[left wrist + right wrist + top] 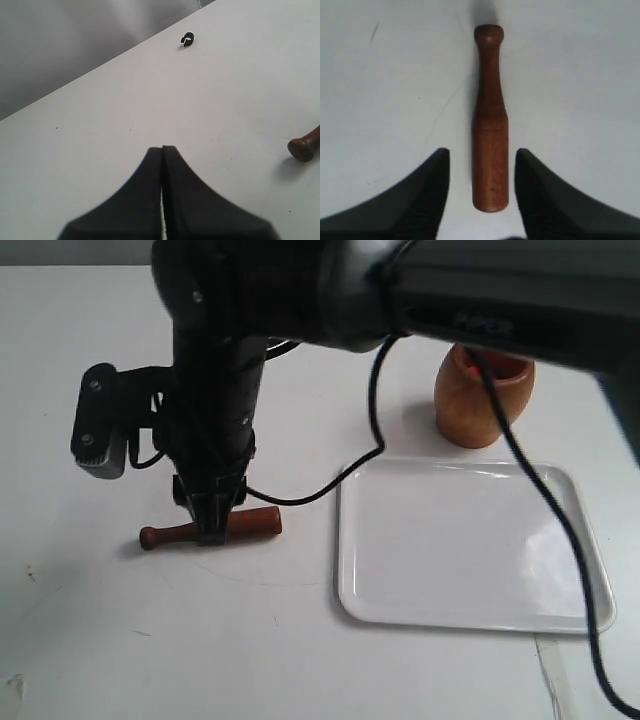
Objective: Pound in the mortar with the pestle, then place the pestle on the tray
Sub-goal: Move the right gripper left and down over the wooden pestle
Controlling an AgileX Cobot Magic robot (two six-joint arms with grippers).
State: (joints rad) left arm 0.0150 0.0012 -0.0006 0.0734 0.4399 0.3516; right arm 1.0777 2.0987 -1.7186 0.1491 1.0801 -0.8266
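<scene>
Plainly, my right gripper [481, 151] hung with its fingers spread wide, flanking the thicker half of the pestle [490, 115]. The pestle lay flat on the table [100, 640], near the tray [450, 550] but off it, and well apart from the mortar [482, 400]. The left gripper [162, 149] had its fingers pressed together, holding nothing. I judged the round wood likely to roll or squirt out if the fingers closed off-centre. A slack cable [372, 410] drooped over the tray and might have snagged. A tilted pestle could have clipped the mortar's rim and tipped it.
</scene>
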